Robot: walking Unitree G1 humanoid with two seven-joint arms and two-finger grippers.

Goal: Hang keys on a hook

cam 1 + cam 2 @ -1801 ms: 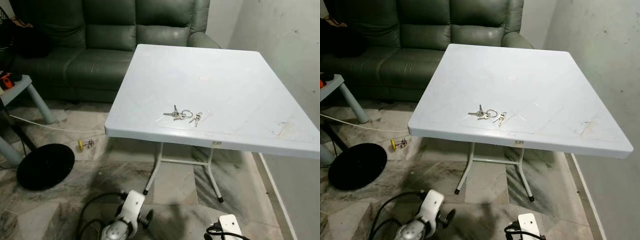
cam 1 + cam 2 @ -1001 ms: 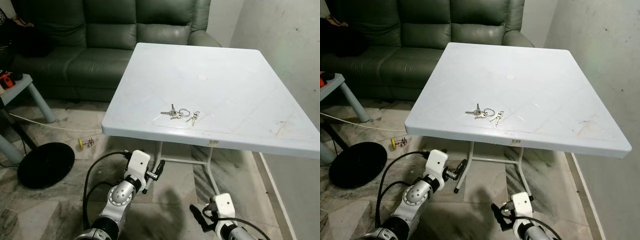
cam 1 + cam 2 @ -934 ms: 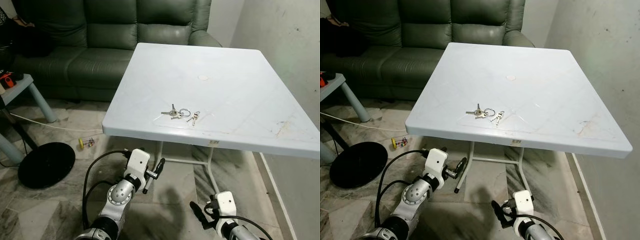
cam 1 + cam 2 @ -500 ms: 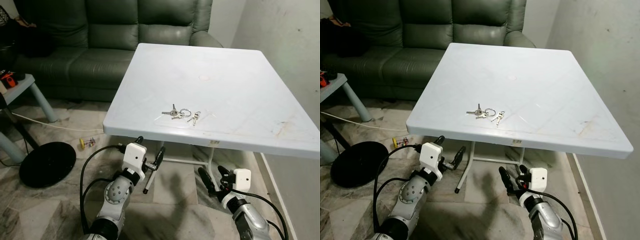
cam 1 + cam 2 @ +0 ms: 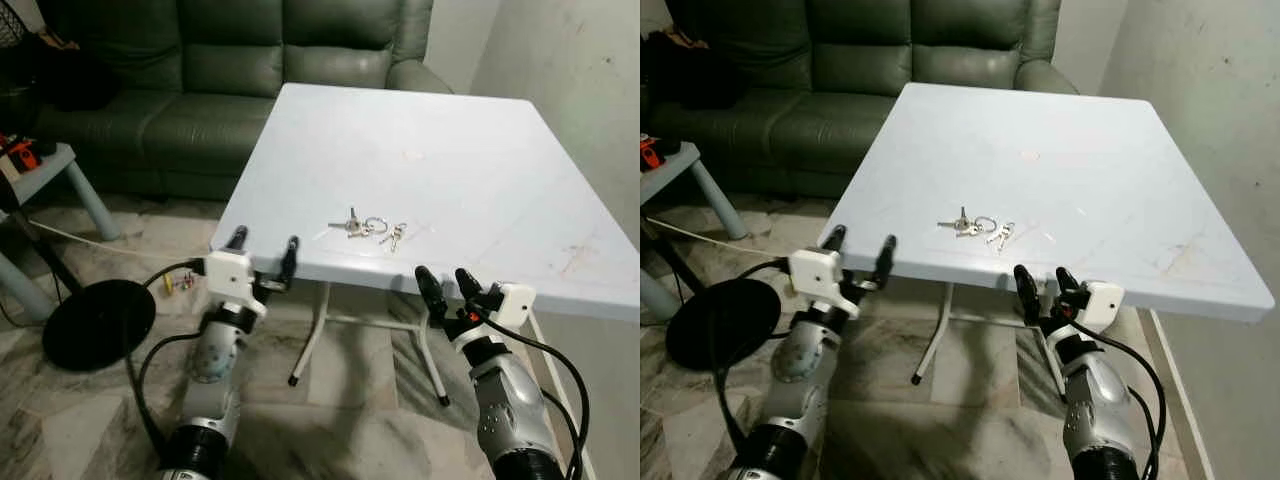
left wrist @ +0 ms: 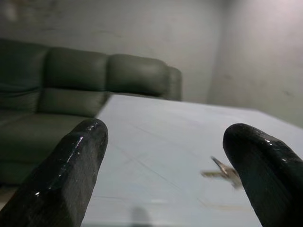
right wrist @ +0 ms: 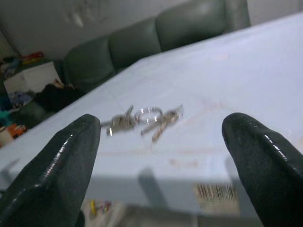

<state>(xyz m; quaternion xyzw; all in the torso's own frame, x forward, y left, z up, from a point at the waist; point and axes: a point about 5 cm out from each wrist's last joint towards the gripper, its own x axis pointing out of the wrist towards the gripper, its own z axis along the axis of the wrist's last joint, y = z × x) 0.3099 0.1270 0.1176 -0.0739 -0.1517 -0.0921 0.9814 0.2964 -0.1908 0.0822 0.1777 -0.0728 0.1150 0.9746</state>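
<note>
The keys point(image 5: 366, 229) lie flat on the white table point(image 5: 480, 190), a ring with keys splayed either side, close to the near edge and roughly midway between its two near corners. Nothing holds them yet. My right jaws point(image 5: 444, 288) hang just off that near edge, close to its middle, with both fingers spread wide; through the right wrist view the keys point(image 7: 142, 119) sit squarely between my two fingers, a little way in from the edge. My left jaws point(image 5: 263, 250) are likewise spread, raised at the near left corner, and look across the tabletop with the keys point(image 6: 223, 171) off to one side.

I judge the reach to be the step in hand, and the right jaws the better placed for it. To do it well I should come in low over the edge, keep the fingers wide until they straddle the ring, then close on the ring itself and not a loose key, since flat metal on smooth plastic will likely skate away if nudged.

No hook can be made out here. No container stands on the table; only the keys rest on it.
</note>
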